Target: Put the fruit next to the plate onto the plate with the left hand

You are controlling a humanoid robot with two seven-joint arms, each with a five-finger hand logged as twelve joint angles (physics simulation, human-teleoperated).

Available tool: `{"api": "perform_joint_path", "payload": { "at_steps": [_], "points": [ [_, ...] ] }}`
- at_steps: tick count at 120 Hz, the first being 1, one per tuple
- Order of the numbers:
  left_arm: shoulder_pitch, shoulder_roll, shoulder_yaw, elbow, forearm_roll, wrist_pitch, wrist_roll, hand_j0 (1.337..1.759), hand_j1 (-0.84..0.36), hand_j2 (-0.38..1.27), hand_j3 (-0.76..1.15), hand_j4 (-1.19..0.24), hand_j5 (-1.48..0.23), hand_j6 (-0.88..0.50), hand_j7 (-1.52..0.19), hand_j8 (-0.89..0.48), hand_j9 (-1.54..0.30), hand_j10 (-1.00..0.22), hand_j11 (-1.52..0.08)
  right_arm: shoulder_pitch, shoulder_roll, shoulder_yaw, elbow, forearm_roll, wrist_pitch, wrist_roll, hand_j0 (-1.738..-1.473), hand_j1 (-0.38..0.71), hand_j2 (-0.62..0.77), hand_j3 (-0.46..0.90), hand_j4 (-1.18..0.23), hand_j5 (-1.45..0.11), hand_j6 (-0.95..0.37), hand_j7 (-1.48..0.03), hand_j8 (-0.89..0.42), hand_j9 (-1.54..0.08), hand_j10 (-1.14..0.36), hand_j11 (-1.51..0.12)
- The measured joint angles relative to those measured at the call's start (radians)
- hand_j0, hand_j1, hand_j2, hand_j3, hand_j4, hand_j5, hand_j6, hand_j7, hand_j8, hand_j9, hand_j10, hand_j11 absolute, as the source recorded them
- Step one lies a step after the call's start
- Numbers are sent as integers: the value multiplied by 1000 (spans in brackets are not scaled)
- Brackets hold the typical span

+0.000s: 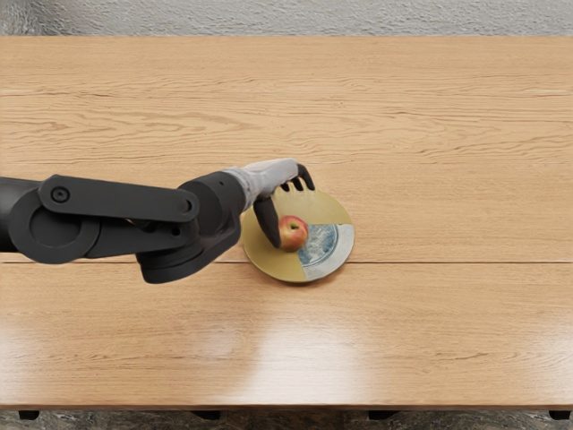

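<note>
Logging outward from the near edge of the table (430,340). About midway between the near and far edges, and roughly central between left and right, lies the plate (328,213). It is gold, with a pale patterned sector on its right side.

The apple (293,233) sits on the plate, inside the rim and a little left of the plate's middle. I read the fruit as on its target.

My left hand (276,186) hangs over the plate's far-left rim, and its arm (107,219) reaches in from the table's left edge. The fingers (303,179) are apart and curl loosely beyond the apple, not round it. The thumb (266,219) points down just left of the fruit, touching or barely clear; I cannot tell which.

Judgement: the hand clamps nothing. The thumb stands where it would block a roll toward the left rim.

Risk: the thumb nudging the apple when I pull out, so lift before retreating left.

Right arm not in view. Beyond the far edge, grey textured ground (269,16).
</note>
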Motion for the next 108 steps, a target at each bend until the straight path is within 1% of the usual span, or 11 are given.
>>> {"api": "perform_joint_path", "payload": {
  "at_steps": [13,26,34,40,47,50,61,85,94,100,108],
  "points": [
    [0,47,-7,-1,-6,0,0,1658,1,91,0,-301,-398,-282,-395,-283,-395,-304,-395,0,0,0,0,0,0,0,-1658,-303,-7,0,-39,-50,-39,-50,-39,-50,-39,-50],
    [24,175,-33,-8,-5,-4,0,1658,24,74,0,-279,-365,-267,-364,-268,-363,-280,-363,1,0,0,0,0,0,0,-1658,-303,-7,0,-39,-50,-39,-50,-39,-50,-39,-50],
    [71,273,-61,-13,-5,-16,0,1658,33,68,0,-270,-352,-261,-351,-262,-351,-270,-351,2,0,0,-1,0,0,0,-1658,-303,-7,0,-39,-50,-39,-50,-39,-50,-39,-50],
    [170,371,-113,-15,-5,-61,0,1658,38,64,0,-264,-345,-258,-344,-259,-344,-265,-344,2,0,0,0,0,-1,0,-1658,-303,-7,0,-39,-50,-39,-50,-39,-50,-39,-50],
    [301,472,-215,-16,-6,-147,0,1658,43,61,0,-260,-338,-255,-338,-256,-337,-261,-337,3,0,1,0,0,-1,0,-1658,-303,-7,0,-39,-50,-39,-50,-39,-50,-39,-50],
    [346,491,-264,-16,-6,-187,-1,1658,45,61,0,-259,-336,-255,-335,-256,-335,-260,-335,3,0,1,0,0,-1,0,-1658,-303,-8,0,-39,-50,-39,-50,-39,-50,-39,-50],
    [522,524,-487,-16,-8,-361,-43,1658,50,58,0,-255,-330,-253,-329,-254,-329,-256,-329,3,0,1,0,0,-1,0,-1658,-303,-8,0,-39,-50,-39,-50,-39,-50,-39,-50],
    [775,521,-939,-16,-9,-696,-105,1658,54,54,0,-251,-323,-251,-323,-251,-322,-251,-322,3,0,1,0,1,-2,3,-1658,-303,-8,0,-39,-50,-39,-50,-39,-50,-39,-50],
    [841,518,-1072,-13,-15,-797,-153,1658,55,53,0,-250,-322,-250,-321,-250,-321,-250,-321,-15,0,-4,1,0,-2,1,-1658,-303,-8,0,-39,-50,-39,-50,-39,-50,-39,-50],
    [881,518,-1153,1,-33,-869,-198,1658,56,53,0,-249,-321,-249,-321,-249,-321,-249,-320,-36,0,-6,1,0,-2,1,-1658,-303,-8,0,-39,-50,-39,-50,-39,-50,-39,-50],
    [979,514,-1272,47,-55,-930,-266,1658,56,52,0,-248,-320,-249,-320,-249,-320,-248,-320,-53,0,-7,2,0,-2,0,-1658,-303,-7,0,-39,-50,-39,-50,-39,-50,-39,-50]
  ]
}}
